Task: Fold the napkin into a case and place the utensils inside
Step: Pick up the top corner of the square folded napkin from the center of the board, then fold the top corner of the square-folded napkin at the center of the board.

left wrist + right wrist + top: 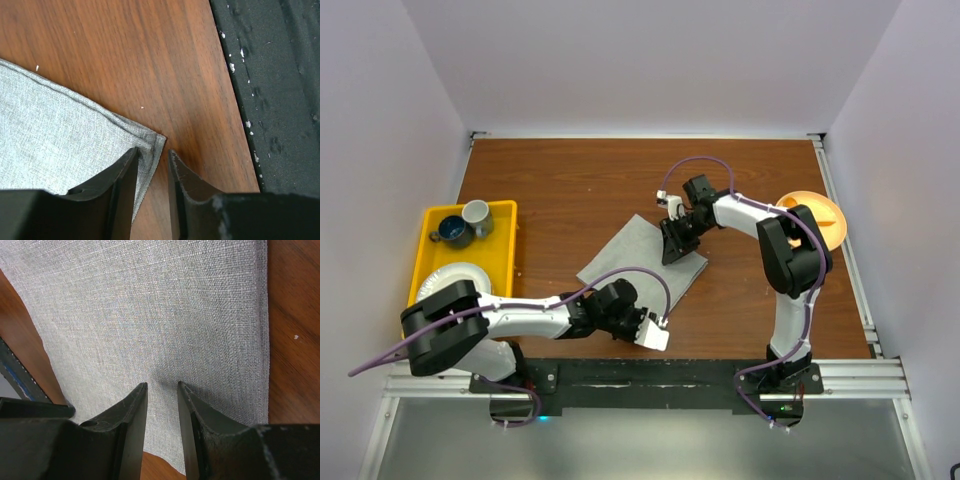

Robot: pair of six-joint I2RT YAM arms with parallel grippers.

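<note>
Grey napkin (628, 262) lies flat as a diamond at mid-table (570, 190), with both hands over it.
Its corners point roughly to 12, 3, 6 and 9 o'clock, and the 9–3 diagonal is slightly longer. The left hand (152, 152), slightly open, straddles the 6 o'clock corner unpinched. The right hand (162, 385), equally narrow, is over the cloth well inside the 2 o'clock edge, holding nothing.

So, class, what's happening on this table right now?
Two robot arms are working on a grey napkin that lies flat on the wooden table. The left end effector straddles its near corner, and the right end effector sits over its middle. Both have their jaws slightly apart.
</note>
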